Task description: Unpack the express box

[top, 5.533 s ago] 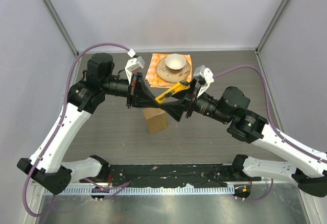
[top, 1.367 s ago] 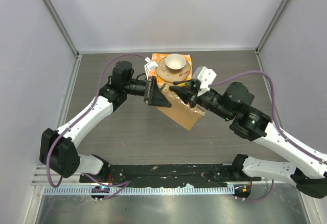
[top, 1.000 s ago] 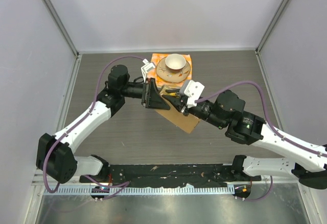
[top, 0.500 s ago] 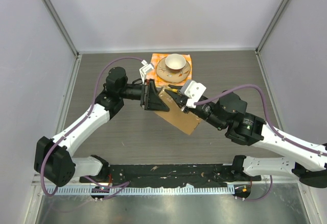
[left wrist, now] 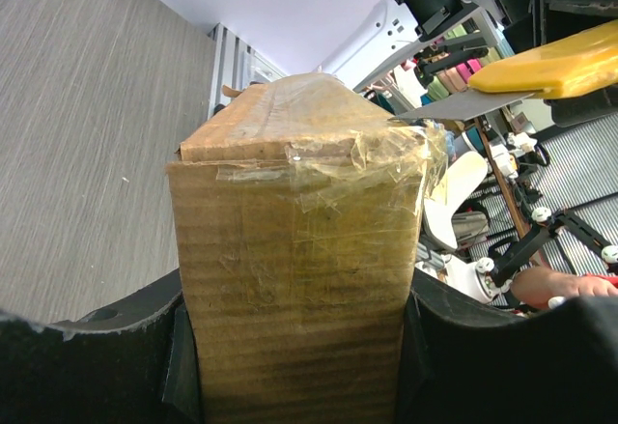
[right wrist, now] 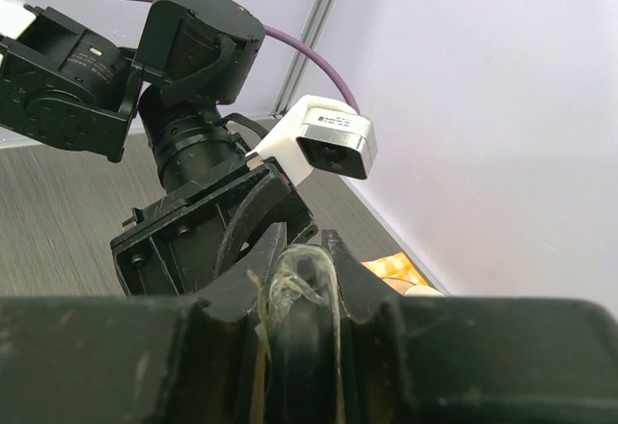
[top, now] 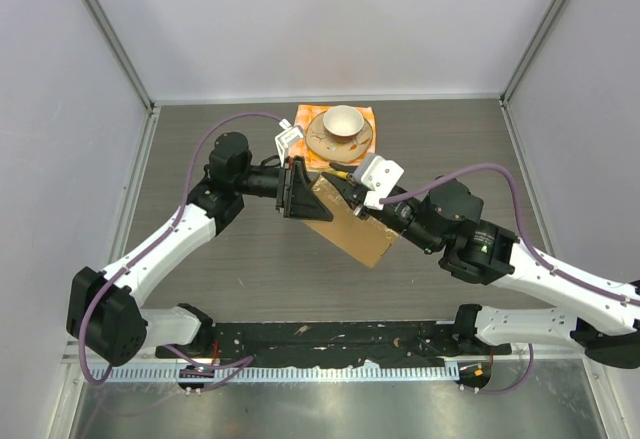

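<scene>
The express box point(top: 352, 227), plain brown cardboard with clear tape on its seams, hangs tilted above the table. My left gripper point(top: 303, 191) is shut on its near end, and in the left wrist view the box point(left wrist: 299, 240) fills the space between both black fingers point(left wrist: 179, 356). My right gripper point(top: 352, 187) is shut on a yellow utility knife point(top: 340, 171). The knife's grey blade point(left wrist: 463, 105) lies against the box's far top corner, by the tape. In the right wrist view my right gripper point(right wrist: 307, 262) has scraps of clear tape between its jaws.
A cup on a saucer point(top: 341, 125) stands on an orange checkered cloth point(top: 300, 137) at the back of the table, just behind both grippers. The left arm's white wrist camera point(right wrist: 333, 144) sits close in front of the right gripper. Grey walls enclose three sides.
The right arm has shifted slightly toward the back, with the knife now at the box's far end. The left gripper now holds the box, which was on the table before.
</scene>
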`<state>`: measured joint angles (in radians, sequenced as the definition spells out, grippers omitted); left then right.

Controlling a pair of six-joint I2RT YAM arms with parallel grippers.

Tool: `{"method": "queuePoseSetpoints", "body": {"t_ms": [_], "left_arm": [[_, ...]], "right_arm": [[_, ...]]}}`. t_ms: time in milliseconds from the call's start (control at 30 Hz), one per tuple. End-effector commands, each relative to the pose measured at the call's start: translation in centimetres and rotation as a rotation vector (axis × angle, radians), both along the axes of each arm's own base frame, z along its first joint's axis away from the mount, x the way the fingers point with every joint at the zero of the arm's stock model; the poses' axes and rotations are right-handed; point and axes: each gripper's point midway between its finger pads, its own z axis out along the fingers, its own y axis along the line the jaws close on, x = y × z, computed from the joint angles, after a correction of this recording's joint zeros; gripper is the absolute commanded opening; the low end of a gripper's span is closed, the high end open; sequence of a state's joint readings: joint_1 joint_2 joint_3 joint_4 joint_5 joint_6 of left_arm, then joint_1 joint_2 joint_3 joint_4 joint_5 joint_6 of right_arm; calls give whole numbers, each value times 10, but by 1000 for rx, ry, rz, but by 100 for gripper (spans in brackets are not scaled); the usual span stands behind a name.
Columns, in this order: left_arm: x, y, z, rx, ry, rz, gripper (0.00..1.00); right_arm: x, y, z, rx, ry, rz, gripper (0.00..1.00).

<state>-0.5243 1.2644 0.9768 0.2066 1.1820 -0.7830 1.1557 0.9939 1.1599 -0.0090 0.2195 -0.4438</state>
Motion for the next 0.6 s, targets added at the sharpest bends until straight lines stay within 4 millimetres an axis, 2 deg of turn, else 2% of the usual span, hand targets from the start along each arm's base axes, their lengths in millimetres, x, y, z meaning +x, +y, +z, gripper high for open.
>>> {"method": "queuePoseSetpoints", "body": {"t_ms": [0, 300, 567], "left_arm": [[-12, 4, 21, -55, -90, -33, 0], [-12, 4, 21, -53, -92, -24, 0], [-10, 4, 16, -38, -86, -14, 0]], "right_arm": [[1, -1, 16, 42, -25, -11, 1], [-3, -2, 23, 67, -14, 10, 1], [-14, -11, 44, 131, -27, 44, 1]]}}
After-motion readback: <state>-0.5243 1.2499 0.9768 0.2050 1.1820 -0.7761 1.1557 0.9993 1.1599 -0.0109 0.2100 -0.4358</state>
